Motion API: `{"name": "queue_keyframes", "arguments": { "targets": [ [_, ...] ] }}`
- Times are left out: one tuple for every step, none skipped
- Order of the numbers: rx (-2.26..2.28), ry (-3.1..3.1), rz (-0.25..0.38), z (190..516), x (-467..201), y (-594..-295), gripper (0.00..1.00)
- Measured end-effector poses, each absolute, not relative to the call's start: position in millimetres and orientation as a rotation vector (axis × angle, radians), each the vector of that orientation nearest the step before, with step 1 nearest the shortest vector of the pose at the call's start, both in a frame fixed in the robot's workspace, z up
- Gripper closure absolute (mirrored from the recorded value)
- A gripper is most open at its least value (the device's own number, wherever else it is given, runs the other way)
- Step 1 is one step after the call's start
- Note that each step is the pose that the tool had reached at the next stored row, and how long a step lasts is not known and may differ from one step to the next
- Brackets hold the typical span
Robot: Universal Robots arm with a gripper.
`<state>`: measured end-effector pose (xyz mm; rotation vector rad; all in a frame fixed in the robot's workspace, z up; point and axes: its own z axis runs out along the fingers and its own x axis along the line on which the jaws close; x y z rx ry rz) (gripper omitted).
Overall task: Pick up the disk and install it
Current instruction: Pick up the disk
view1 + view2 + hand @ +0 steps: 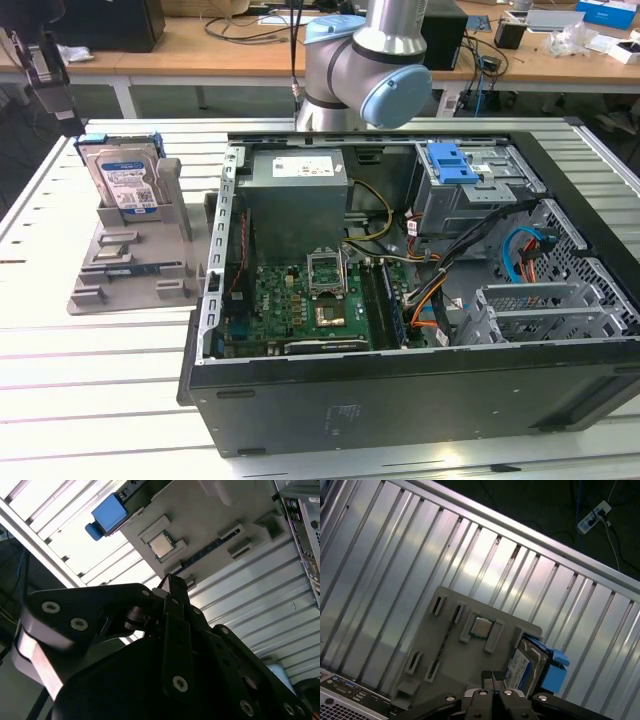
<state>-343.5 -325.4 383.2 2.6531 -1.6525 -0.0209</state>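
Nearest to me lies the open computer case (pixel 400 400), on its side on the slatted metal table (pixel 100 370), with its green board, cables and grey power-supply box (pixel 300 185) all exposed. Toward the exterior view's right, inside the case, sits the metal drive cage (pixel 480 190) with a blue latch (pixel 450 160) on top. From where I stand I cannot tell what its bays hold.

The disk (pixel 122 180) is well apart from the case, over on the exterior view's left. It stands upright on edge in a slot of a grey plastic holder (pixel 130 270), label facing out and blue rails around its edges. A small processor chip (pixel 481 627) rests in a pocket of the same holder, near the disk.

The gripper (pixel 492 676) hangs above the holder, clear of it. In both wrist views its two fingers are pressed together with nothing between them, so it is closed and empty-handed. It touches neither the disk nor the holder, and the disk sits off to one side of the fingertips rather than in line with them.

As I judge it, the job is at its very start. The disk is not yet picked up, so both the lift out of the holder and the fitting into the case are left to do.
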Motion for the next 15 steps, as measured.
{"name": "queue_keyframes", "arguments": {
  "targets": [
    [2.664,-1.634,-0.021,383.2,-343.5,-325.4,0.89],
    [2.674,-1.619,-0.021,383.2,-343.5,-325.4,0.89],
    [2.681,-1.607,-0.021,383.2,-343.5,-325.4,0.89],
    [2.694,-1.585,-0.020,383.2,-343.5,-325.4,0.89],
    [2.703,-1.569,-0.020,383.2,-343.5,-325.4,0.89],
    [2.709,-1.558,-0.020,383.2,-343.5,-325.4,0.89],
    [2.715,-1.548,-0.020,383.2,-343.5,-325.4,0.89],
    [2.732,-1.516,-0.020,383.2,-343.5,-325.4,0.89],
    [2.744,-1.495,-0.019,383.2,-343.5,-325.4,0.89],
    [2.757,-1.471,-0.019,383.2,-343.5,-325.4,0.89],
    [2.766,-1.454,-0.019,383.2,-343.5,-325.4,0.89],
    [2.777,-1.433,-0.019,383.2,-343.5,-325.4,0.89],
    [2.788,-1.411,-0.019,383.2,-343.5,-325.4,0.89],
    [2.793,-1.401,-0.019,383.2,-343.5,-325.4,0.89],
    [2.799,-1.389,-0.018,383.2,-343.5,-325.4,0.89]
  ]
}}
